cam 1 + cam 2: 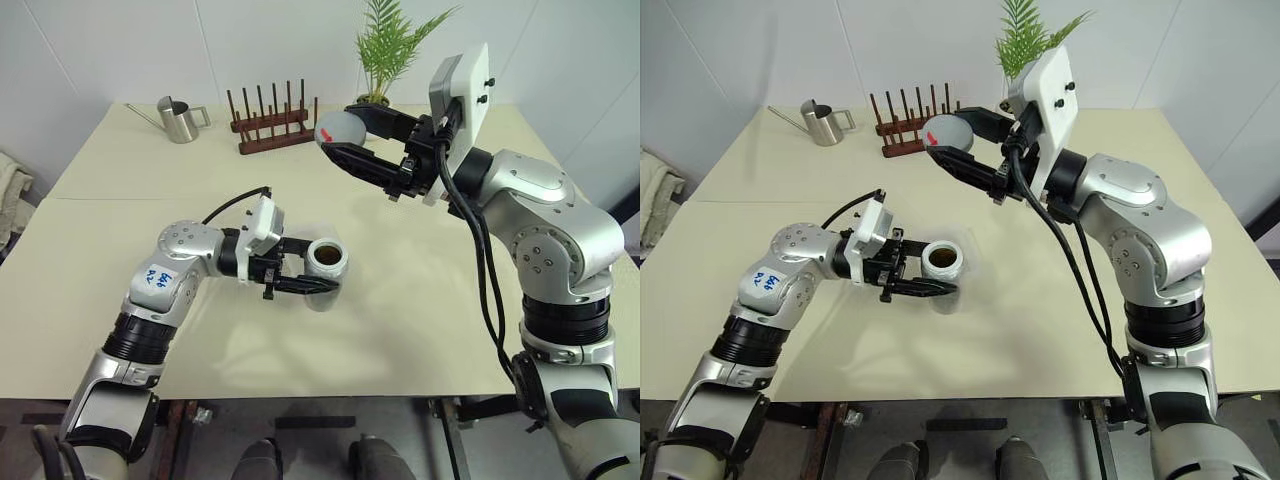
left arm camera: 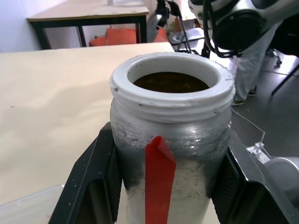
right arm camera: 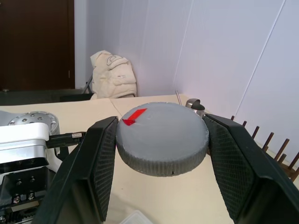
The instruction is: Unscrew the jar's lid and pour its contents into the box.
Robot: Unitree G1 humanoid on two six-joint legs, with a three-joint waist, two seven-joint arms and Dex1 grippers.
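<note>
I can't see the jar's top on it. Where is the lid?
The right gripper holds the lid up above the table, near the wooden rack.

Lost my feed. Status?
Left claw shut on open jar. Right claw shut on lid, lifted clear. Contents still inside; pour not started.

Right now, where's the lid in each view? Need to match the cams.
Left eye: the lid is upper centre, held in the right gripper above the table.
Right eye: upper centre, left of the white wrist plate.
Left wrist: I can't make it out; the open jar is central.
Right wrist: centre, clamped between the black fingers.
Shared landmark: the red mark on the lid's top, also visible in both eye views.
</note>
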